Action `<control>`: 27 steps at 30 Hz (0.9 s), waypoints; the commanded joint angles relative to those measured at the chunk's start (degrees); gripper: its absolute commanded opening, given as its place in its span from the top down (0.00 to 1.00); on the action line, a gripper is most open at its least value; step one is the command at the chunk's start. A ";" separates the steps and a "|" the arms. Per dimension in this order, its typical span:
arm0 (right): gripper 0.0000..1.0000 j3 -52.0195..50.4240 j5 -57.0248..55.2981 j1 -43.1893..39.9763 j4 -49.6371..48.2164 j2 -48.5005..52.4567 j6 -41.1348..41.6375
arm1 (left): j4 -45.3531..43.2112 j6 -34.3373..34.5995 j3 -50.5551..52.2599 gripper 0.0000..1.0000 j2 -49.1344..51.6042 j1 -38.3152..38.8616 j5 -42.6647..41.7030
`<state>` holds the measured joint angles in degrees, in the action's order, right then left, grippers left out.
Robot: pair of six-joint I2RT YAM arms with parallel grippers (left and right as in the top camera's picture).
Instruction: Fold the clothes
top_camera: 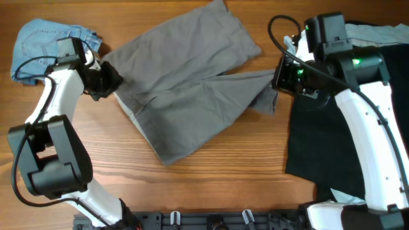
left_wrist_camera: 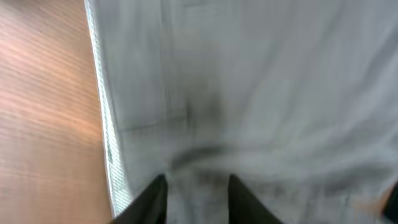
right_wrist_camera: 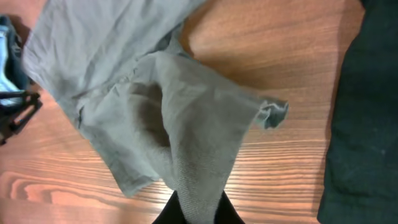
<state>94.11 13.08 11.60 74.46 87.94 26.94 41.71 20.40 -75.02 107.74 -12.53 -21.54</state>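
Working from the edges, you have bare counter (top_camera: 243, 172) along the near side of the grey shorts (top_camera: 185, 89) and a strip above their left half. The denim shorts (top_camera: 41, 41) lie bunched just behind your left hand (top_camera: 105, 80), and the black garment (top_camera: 319, 147) lies beneath the right arm. The grey shorts lie mid-counter, slanted, mostly flat. Your left hand hovers open above the waistband edge. Your right hand (right_wrist_camera: 196, 208) grips one leg's hem, lifted and draped.
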 commanded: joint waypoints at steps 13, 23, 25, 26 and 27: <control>0.96 0.00 -0.24 0.35 -0.96 6.47 1.49 | 30.27 -6.25 13.94 0.53 -7.13 15.93 -10.25; 0.95 0.00 -0.44 0.35 -0.96 6.47 -1.49 | 9.25 12.37 34.10 0.41 -18.99 18.32 -4.74; 0.96 0.00 -0.44 0.35 -0.96 6.47 -1.51 | 4.44 15.19 36.26 0.39 -18.75 19.80 -4.22; 0.96 0.00 -0.44 0.35 -0.94 6.47 -1.49 | 3.67 16.06 36.92 0.38 -18.73 20.20 -3.50; 0.96 0.00 -0.44 0.35 -0.92 6.47 -1.51 | 3.19 16.90 37.75 0.37 -18.71 20.72 -2.51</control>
<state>94.11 13.04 11.60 73.60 93.91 26.65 46.28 30.98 -40.07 89.45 6.52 -27.16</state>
